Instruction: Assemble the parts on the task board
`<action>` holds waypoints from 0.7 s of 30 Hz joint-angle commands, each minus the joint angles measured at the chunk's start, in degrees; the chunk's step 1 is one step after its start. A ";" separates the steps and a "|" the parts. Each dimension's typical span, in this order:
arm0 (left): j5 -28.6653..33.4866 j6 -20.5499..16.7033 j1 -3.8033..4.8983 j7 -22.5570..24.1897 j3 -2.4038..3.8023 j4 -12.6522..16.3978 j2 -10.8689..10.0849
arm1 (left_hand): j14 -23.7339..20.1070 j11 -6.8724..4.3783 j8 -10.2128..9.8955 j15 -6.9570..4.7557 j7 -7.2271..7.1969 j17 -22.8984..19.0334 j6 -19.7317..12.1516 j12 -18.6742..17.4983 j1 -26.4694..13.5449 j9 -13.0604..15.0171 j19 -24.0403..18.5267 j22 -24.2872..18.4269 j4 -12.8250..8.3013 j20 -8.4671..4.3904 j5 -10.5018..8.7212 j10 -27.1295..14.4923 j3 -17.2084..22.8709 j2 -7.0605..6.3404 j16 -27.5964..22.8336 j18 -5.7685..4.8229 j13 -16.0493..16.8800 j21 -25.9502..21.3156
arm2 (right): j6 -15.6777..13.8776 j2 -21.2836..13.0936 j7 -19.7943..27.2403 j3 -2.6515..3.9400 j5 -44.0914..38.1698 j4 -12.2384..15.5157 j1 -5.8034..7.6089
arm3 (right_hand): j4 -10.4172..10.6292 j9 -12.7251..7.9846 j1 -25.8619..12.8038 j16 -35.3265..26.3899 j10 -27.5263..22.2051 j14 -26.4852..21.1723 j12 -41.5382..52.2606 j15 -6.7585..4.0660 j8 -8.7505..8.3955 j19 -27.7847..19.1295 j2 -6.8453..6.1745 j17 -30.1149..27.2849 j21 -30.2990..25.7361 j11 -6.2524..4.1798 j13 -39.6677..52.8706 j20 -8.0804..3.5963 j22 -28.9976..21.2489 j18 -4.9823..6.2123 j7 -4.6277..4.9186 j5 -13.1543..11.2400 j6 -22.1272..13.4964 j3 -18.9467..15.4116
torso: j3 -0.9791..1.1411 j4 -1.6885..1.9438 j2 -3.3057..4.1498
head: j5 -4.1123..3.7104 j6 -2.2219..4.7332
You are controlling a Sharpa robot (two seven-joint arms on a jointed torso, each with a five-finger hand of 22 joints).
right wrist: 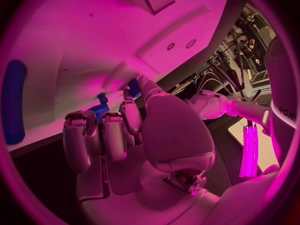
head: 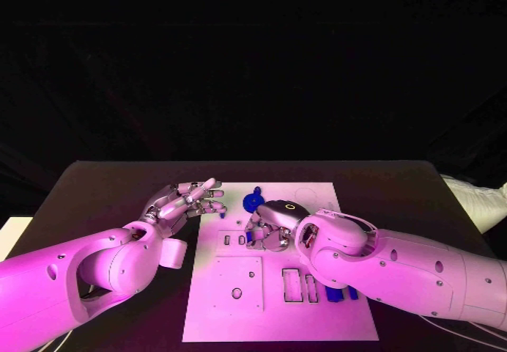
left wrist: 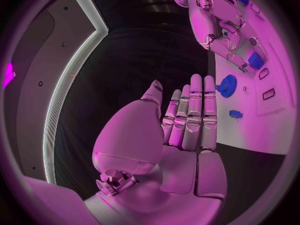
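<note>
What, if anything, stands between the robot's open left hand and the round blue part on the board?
Nothing visible does. The left hand is beside the task board, and only bare board lies before the round blue part.

A dark counter (head: 105, 187) is carrying the white task board (head: 317, 323), which is lying flat at its middle and running toward six o'clock. Small blue parts are sitting on the board — a round one (head: 251, 199) toward twelve o'clock, near the far edge, and a few upright ones (head: 336, 294) toward five o'clock, beside rectangular slots.
</note>
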 commanded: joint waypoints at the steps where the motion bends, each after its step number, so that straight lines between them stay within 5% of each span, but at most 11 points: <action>1: 0.13 0.99 0.02 0.60 0.04 0.11 0.04 | 0.20 0.19 -0.35 0.37 0.30 0.07 0.10 -0.19 0.57 -0.01 -0.06 -0.01 -0.40 0.37 -0.01 -0.06 -0.01 0.02 -0.27 0.63 0.01 0.10 | 2.72 -0.06 -2.04 -0.48 -0.67 -0.61 -0.54 | 0.35 -0.10 -0.13 -0.37 -0.33 3.96 -0.40 0.45 -0.20 2.27 -0.68 5.21 -0.41 0.08 -1.87 0.40 10.56 -0.07 -0.05 -0.33 -0.56 -0.10 | -0.01 0.01 0.01 | 0.05 -0.02; 7: 0.13 0.98 0.02 0.58 0.04 0.12 0.02 | 0.20 0.19 -0.35 0.37 0.30 0.07 0.10 -0.19 0.57 -0.01 -0.06 -0.01 -0.40 0.37 -0.01 -0.06 -0.01 0.02 -0.27 0.63 0.01 0.10 | 2.11 -0.03 -2.00 -0.49 -0.69 -0.54 -0.56 | 1.04 -0.29 -1.15 -0.46 -0.49 3.93 -0.63 0.67 -0.03 2.19 -1.48 5.11 -0.48 0.29 -2.08 0.66 10.45 -0.04 0.09 -0.60 -1.12 -0.77 | -0.03 -0.02 0.01 | 0.07 0.04; 10: 0.13 0.96 0.02 0.55 0.04 0.13 0.01 | 0.20 0.19 -0.35 0.37 0.30 0.07 0.10 -0.19 0.57 -0.01 -0.06 -0.01 -0.40 0.37 -0.01 -0.06 -0.01 0.02 -0.27 0.63 0.01 0.10 | -0.17 -0.06 -2.20 -0.50 -0.69 -0.42 -0.60 | 2.81 -0.41 -3.75 -0.51 -0.58 3.92 -0.81 0.80 0.01 2.07 -2.88 5.07 -0.59 0.40 -2.25 0.82 10.30 0.01 0.10 -0.49 -1.64 -2.90 | -0.03 0.00 0.02 | 0.06 0.04; 18: 0.13 1.13 0.02 0.20 0.04 -0.08 0.11 | 0.31 0.20 -0.47 0.36 0.30 0.25 0.07 -0.31 0.53 -0.02 -0.03 0.00 -0.50 0.36 -0.02 -0.06 -0.07 0.05 -0.34 0.64 0.01 0.12 | -14.13 -0.98 0.81 -0.41 0.78 1.08 -1.08 | 6.85 -0.73 -4.59 -1.03 -1.14 3.74 -1.27 1.22 -0.08 1.40 -4.26 4.33 -1.13 0.93 -2.72 1.18 9.46 0.23 0.70 -1.39 -4.23 -8.61 | 0.07 -0.03 -0.01 | 0.14 0.14; 21: 0.00 1.17 0.02 -0.34 0.03 -0.27 0.17 | 6.55 -0.73 -0.83 -1.17 -0.35 2.55 0.25 -0.66 0.46 0.02 4.79 1.51 -0.91 -1.10 -0.04 0.50 -0.24 0.26 2.53 0.88 -0.04 3.37 | -17.67 -1.82 5.22 -0.20 3.39 2.02 -1.15 | 9.63 -0.86 -3.79 -1.13 -1.41 3.71 -1.31 1.73 -0.11 1.07 -4.48 4.31 -1.41 1.55 -2.84 1.61 9.05 0.33 1.37 -4.46 -6.62 -11.88 | 0.11 -0.06 -0.07 | 0.26 0.16</action>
